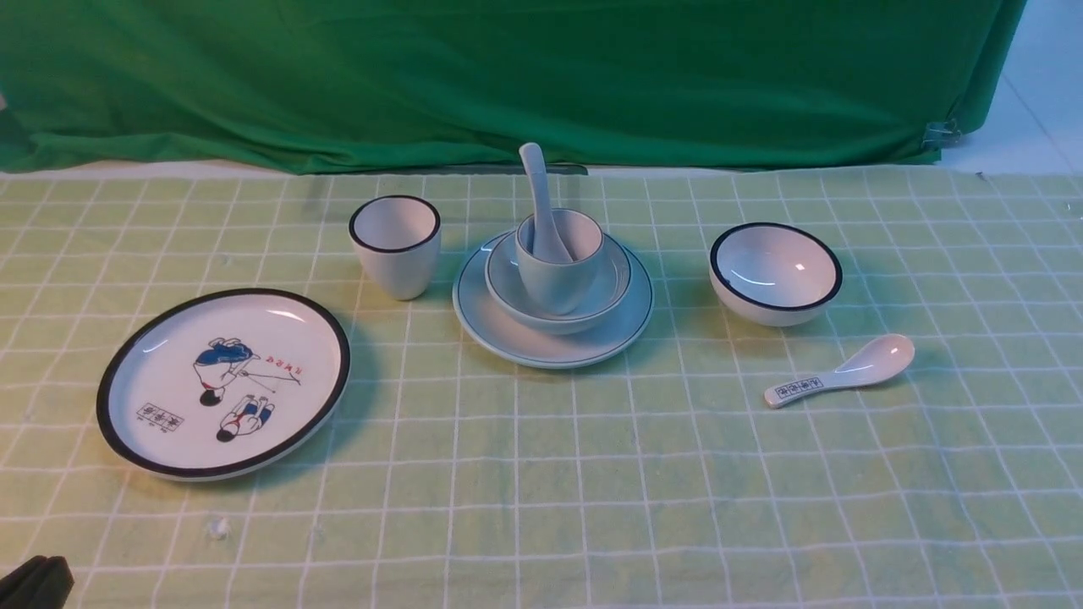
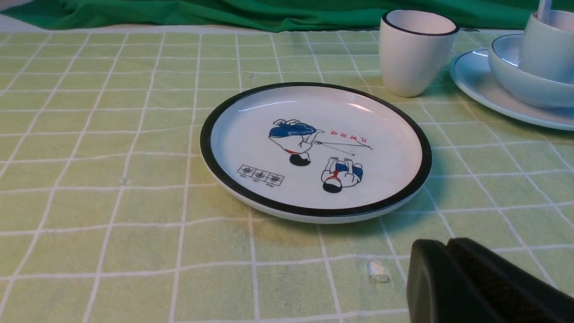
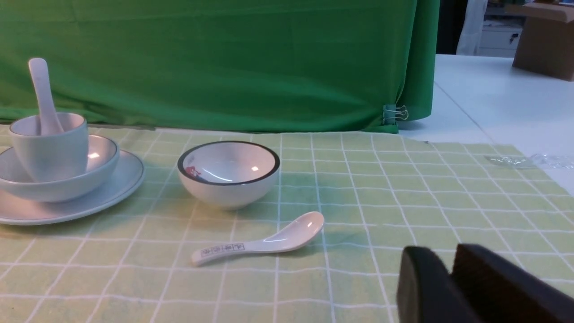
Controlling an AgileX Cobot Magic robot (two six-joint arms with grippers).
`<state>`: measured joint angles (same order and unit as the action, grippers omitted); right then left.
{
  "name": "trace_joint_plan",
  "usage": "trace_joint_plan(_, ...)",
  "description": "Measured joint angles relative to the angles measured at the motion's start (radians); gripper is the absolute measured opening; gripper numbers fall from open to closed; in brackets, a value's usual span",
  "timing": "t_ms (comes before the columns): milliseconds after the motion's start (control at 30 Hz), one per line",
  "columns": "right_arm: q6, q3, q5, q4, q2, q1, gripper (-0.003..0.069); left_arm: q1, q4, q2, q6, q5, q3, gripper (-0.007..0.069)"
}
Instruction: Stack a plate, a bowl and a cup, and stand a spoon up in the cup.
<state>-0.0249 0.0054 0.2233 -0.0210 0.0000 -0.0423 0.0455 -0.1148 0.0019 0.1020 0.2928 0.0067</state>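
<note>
Centrally, toward twelve o'clock on the checked cloth (image 1: pixel 541 474), the plate (image 1: pixel 508 334) carries the bowl (image 1: pixel 618 275), the cup (image 1: pixel 560 279) sits in the bowl, and the spoon (image 1: pixel 541 199) stands in the cup. The black-rimmed cup (image 1: pixel 395 245) sits at nine o'clock of the stack, the black-rimmed bowl (image 1: pixel 776 273) at three. The left gripper (image 2: pixel 448 251) rests closed and the right gripper (image 3: pixel 448 264) part open, both holding nothing.

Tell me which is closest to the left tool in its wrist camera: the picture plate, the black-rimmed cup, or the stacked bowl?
From the left tool:
1. Picture plate, just ahead.
2. Black-rimmed cup, behind the plate.
3. Stacked bowl, farthest, off to the robot's right.
</note>
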Motion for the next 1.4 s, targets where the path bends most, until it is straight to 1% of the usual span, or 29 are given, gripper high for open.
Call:
trace_joint_plan(467,0.000,0.000,0.000,0.000,0.000,0.000,0.0167,-0.008,0.000,0.000,0.000,0.000,0.000,0.0017)
trace_joint_plan(1033,0.000,0.000,0.000,0.000,0.000,0.000,0.0221,-0.008,0.000,0.000,0.000,0.000,0.000,0.0017)
trace_joint_plan(1400,0.000,0.000,0.000,0.000,0.000,0.000,0.0235,-0.008,-0.003,0.000,0.000,0.000,0.000,0.0017)
